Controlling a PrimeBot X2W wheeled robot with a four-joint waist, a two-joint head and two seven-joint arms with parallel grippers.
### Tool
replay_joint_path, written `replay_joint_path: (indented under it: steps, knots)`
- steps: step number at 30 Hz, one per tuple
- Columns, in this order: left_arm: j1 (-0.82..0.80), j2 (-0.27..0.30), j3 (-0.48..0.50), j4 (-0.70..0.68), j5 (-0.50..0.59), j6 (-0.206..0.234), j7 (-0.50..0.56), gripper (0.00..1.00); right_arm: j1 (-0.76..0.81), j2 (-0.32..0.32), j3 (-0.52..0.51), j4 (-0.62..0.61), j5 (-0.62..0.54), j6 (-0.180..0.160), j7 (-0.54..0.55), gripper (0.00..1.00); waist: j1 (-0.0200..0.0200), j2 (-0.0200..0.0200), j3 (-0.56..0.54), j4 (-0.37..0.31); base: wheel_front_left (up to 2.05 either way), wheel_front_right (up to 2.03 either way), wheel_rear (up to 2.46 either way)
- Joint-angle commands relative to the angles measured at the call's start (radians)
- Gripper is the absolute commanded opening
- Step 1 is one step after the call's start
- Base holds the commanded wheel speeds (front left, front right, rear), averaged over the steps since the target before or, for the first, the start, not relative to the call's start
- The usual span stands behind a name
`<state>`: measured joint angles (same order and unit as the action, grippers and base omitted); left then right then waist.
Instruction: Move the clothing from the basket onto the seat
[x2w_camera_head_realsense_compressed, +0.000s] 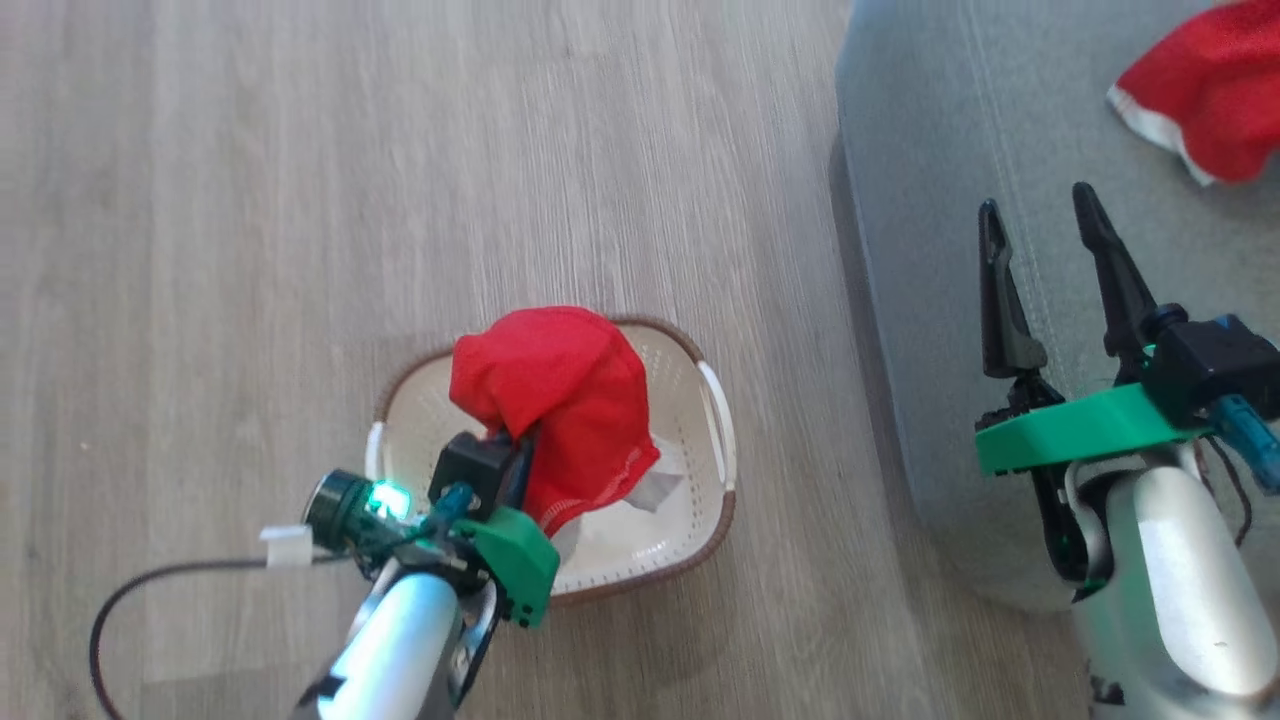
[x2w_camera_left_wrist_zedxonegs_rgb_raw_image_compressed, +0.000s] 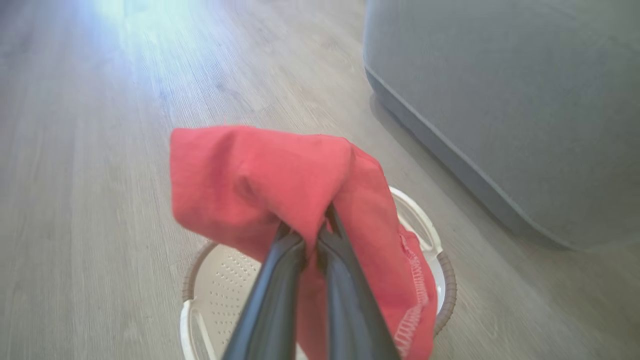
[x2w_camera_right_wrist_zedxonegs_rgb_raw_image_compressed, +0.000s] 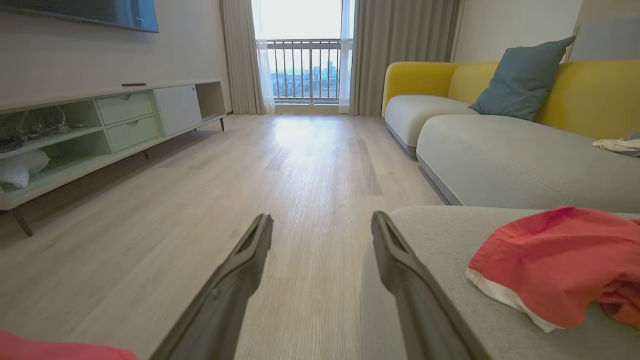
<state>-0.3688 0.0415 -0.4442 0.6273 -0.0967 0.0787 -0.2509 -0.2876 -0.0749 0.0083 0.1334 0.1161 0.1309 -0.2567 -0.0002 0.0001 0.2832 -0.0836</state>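
Clothing (x2w_camera_head_realsense_compressed: 555, 390): one red garment held above the basket (x2w_camera_head_realsense_compressed: 715, 520), lower centre of the head view, draped over the left end effector (x2w_camera_left_wrist_zedxonegs_rgb_raw_image_compressed: 311, 239) and pinched between its closed fingers. Fingertips buried in the folds; stitched hem hanging toward the basket interior. Beneath the hem, white fabric (x2w_camera_head_realsense_compressed: 662, 488), same garment or another not discernible. On the seat (x2w_camera_head_realsense_compressed: 940, 130), upper right, second red garment (x2w_camera_head_realsense_compressed: 1205, 90) with white trim, cut off by the frame edge. Right end effector (x2w_camera_head_realsense_compressed: 1038, 205) open and holding nothing, fingers spread over the seat near its rounded corner, well apart from both garments. Near wall of the basket masked by the left wrist. Wide floor (x2w_camera_head_realsense_compressed: 300, 200) left of and above the basket; narrower open strip between basket and seat edge.
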Motion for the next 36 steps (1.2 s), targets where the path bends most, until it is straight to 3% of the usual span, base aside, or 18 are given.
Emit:
replay_joint_path:
  steps: [1,8,10,12,17,27,36]
  knots:
    - [0.013,0.009,0.047,-0.065,0.006,0.016,-0.011,0.0,0.009,-0.013,0.023,-0.028,0.011,0.0,-0.005,1.0,0.0002,-0.0001,-0.043,0.015,0.0,0.0,0.0]
    - [0.137,0.009,0.11,-0.283,0.005,0.024,-0.011,0.0,0.041,-0.012,0.03,-0.018,0.024,0.0,-0.005,1.0,0.0002,-0.0001,-0.101,0.01,0.0,0.0,0.0]
    - [0.15,0.013,0.135,-0.328,-0.025,0.0,-0.011,0.0,0.054,-0.012,0.029,-0.015,0.027,0.0,-0.005,1.0,0.0002,-0.0001,-0.122,0.011,0.0,0.0,0.0]
    - [0.09,0.043,0.203,-0.351,-0.06,-0.052,-0.011,0.0,0.081,-0.013,0.03,-0.007,0.029,0.0,-0.005,1.0,0.0002,-0.0001,-0.159,0.013,0.0,0.0,0.0]
    - [0.091,0.037,0.29,-0.449,-0.047,-0.086,-0.011,0.0,0.115,-0.018,0.047,-0.01,0.037,0.0,-0.005,1.0,0.0002,-0.0001,-0.181,0.014,0.0,0.0,0.0]
    - [0.102,0.016,0.38,-0.654,-0.013,-0.115,-0.011,0.0,0.138,-0.023,0.072,-0.013,0.044,0.0,-0.005,1.0,0.0002,-0.0001,-0.202,0.018,0.0,0.0,0.0]
    - [0.088,0.009,0.39,-0.766,-0.041,-0.14,-0.011,0.0,0.148,-0.026,0.096,-0.021,0.045,0.0,-0.005,1.0,0.0002,-0.0001,-0.222,0.016,0.0,0.0,0.0]
